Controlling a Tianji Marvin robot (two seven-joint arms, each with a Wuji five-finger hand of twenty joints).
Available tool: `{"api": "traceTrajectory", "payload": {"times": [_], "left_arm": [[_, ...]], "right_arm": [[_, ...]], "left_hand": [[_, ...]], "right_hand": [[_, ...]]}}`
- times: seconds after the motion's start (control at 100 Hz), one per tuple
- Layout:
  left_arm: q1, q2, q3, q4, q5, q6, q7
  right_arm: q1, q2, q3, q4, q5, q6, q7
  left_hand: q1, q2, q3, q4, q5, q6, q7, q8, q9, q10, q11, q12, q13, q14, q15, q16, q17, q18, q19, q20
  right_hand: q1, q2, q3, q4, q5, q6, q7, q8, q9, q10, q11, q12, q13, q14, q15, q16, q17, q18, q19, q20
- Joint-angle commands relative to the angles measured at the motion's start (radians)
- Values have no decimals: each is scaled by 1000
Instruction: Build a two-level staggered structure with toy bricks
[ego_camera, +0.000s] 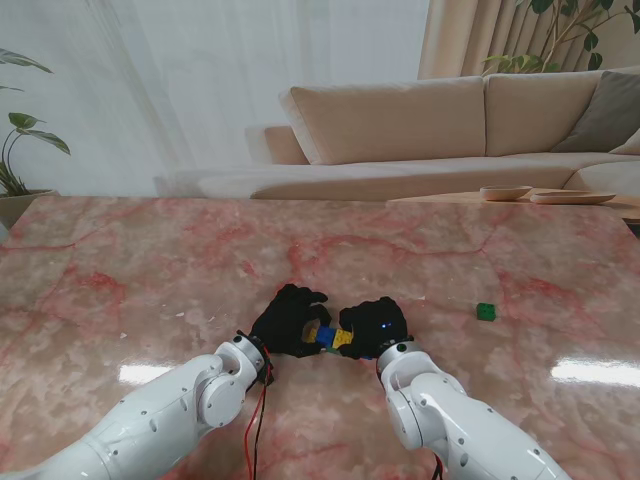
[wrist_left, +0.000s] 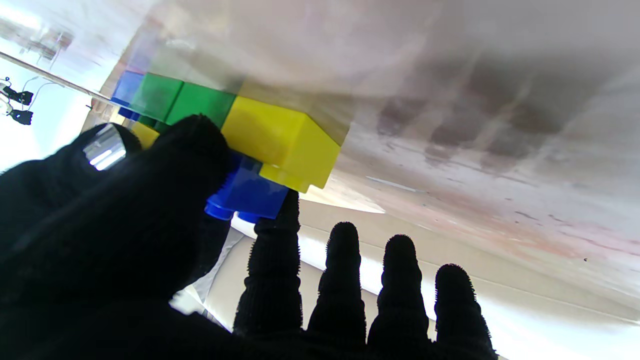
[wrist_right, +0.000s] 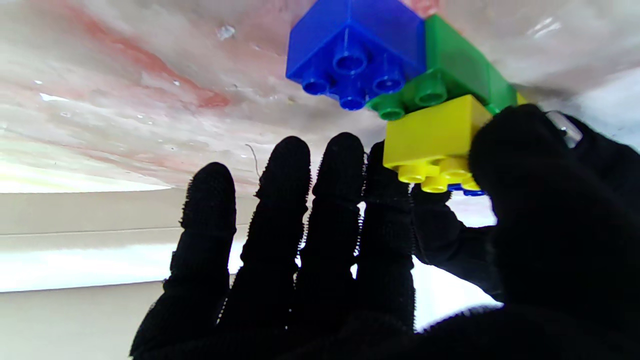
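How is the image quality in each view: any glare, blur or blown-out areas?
Stand view: sharp, with bright window glare patches on the polished table near both arms. Left wrist view: yellow brick fairly sharp, tabletop beyond smeared, the view's left edge blown out white. Right wrist view: bricks crisp, blue brick clear; a washed-out bright band behind the fingers.

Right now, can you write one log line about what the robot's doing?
step: pressing bricks together | left hand: on upper blue brick | right hand: on upper yellow brick | spare green brick: untouched
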Motion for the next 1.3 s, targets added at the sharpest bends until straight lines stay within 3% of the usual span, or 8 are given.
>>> {"api": "traceTrajectory", "payload": {"times": [0.0, 0.42, 0.68, 0.77, 0.83, 0.87, 1.06, 1.29], "left_arm": [[43, 3, 24, 63, 4, 4, -15], [42, 1, 29, 66, 4, 2, -10], [42, 1, 29, 67, 4, 2, -9], [42, 1, 29, 67, 4, 2, -10], [42, 2, 28, 66, 4, 2, -10], [42, 2, 28, 66, 4, 2, -10], [41, 2, 28, 67, 4, 1, -10], [39, 2, 29, 69, 3, -1, -12]], "right_arm": [[-16, -1, -2, 8, 12, 6, 12], [1, -7, -23, 39, 21, 13, -32], [7, -2, -29, 28, -1, 17, -11], [8, -2, -30, 27, -2, 16, -9], [9, -2, -30, 28, -1, 15, -8], [9, -1, -30, 27, -1, 14, -6], [9, -1, -29, 24, 1, 11, 2], [0, 3, -16, 12, 3, -8, 23]], "left_hand": [[-32, 5, -1, 27, -11, -39, 33, 17, -5, -17, 0, 9, -2, 13, -6, 5, -8, -3, -4, 5], [-31, 4, 1, 27, -9, -41, 35, 30, -4, -17, -1, 9, 0, 15, -6, 5, -8, -3, -3, 6], [-31, 4, 1, 27, -11, -42, 30, 32, -3, -17, -1, 9, 0, 13, -6, 5, -8, -3, -3, 6], [-31, 3, 2, 27, -11, -40, 30, 33, -4, -15, -2, 9, -1, 15, -6, 5, -8, -2, -3, 6], [-31, 2, 2, 27, -11, -40, 28, 33, -4, -16, -2, 9, -1, 14, -6, 5, -8, -3, -3, 6], [-32, 3, 2, 27, -12, -40, 28, 33, -5, -17, -2, 9, -1, 14, -6, 5, -8, -3, -3, 6], [-32, 2, 0, 26, -15, -41, 25, 33, -5, -17, -2, 9, -1, 13, -6, 5, -8, -3, -3, 6], [-31, 0, 1, 26, -17, -40, 22, 32, -5, -17, -2, 9, 0, 14, -6, 5, -8, -3, -3, 6]], "right_hand": [[40, 58, 21, 1, 31, -67, 51, 37, -24, -2, 9, -15, -29, -9, -2, 7, -13, -7, 34, 25], [45, 56, 25, 7, 19, -67, 39, 50, -35, -6, 13, -19, -37, -13, -4, 4, -15, -9, 31, 25], [27, 64, 26, 13, 6, -35, -5, 35, -62, 1, 2, -29, -60, -9, -16, -2, -29, -10, 20, 23], [3, 75, 8, 50, 9, 0, -89, 58, -85, 7, -11, -46, -76, -5, -27, -7, -38, -13, 12, 26], [-30, 85, 15, 120, -2, 34, -164, 64, -115, 13, -30, -58, -97, -4, -34, -9, -50, -16, 4, 27], [-38, 89, -7, 140, -16, 49, -205, 70, -137, 17, -38, -66, -112, -4, -36, -8, -56, -19, -1, 28], [-62, 81, -108, 164, -89, 100, -311, 55, -225, 35, -70, -95, -155, -6, -46, -12, -74, -28, -13, 33], [-127, 43, -148, 185, -182, 159, -405, 24, -346, 59, -107, -124, -220, -8, -67, -19, -112, -37, -47, 32]]}}
